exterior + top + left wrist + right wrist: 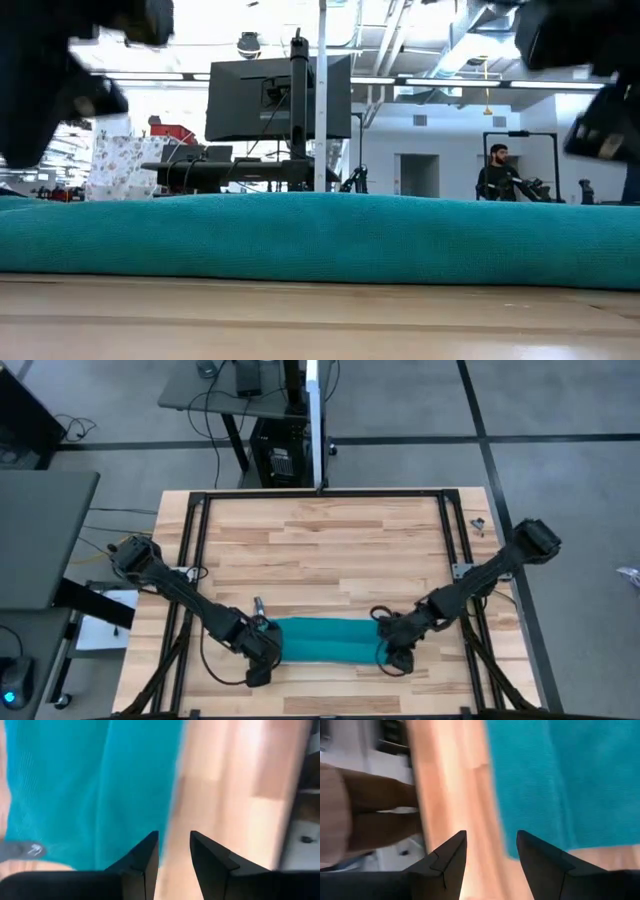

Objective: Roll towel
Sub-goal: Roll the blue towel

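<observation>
On the near half of the wooden table (330, 540), seen from above, the teal towel (327, 640) lies as a long, narrow band running left to right, a fold line down its length. A black metal frame (320, 495) borders the tabletop, and a small grey object (259, 604) rests on the wood just beyond the towel's left end. Beyond the far edge stands a desk with cables and a dark computer case (277, 455). The left gripper (262, 665) sits at the towel's left end, the right gripper (398, 656) at its right end, both low over the near edge of the cloth.

From table height, the towel (320, 238) fills the width as a low, thick ridge on the boards. Behind it rise a monitor (278, 97) on a stand and, far right, a person (497, 172) in dark clothes. Dark blurred arm parts hang at the upper corners; which gripper is which cannot be told here.

Past the left wrist, the left gripper (174, 851) has its fingers a narrow gap apart, holding nothing, over bare wood just beside the towel's (90, 785) edge.

Past the right wrist, the right gripper (491, 851) is parted wider and empty, one finger over the towel's (570, 780) corner, the other over bare wood.
</observation>
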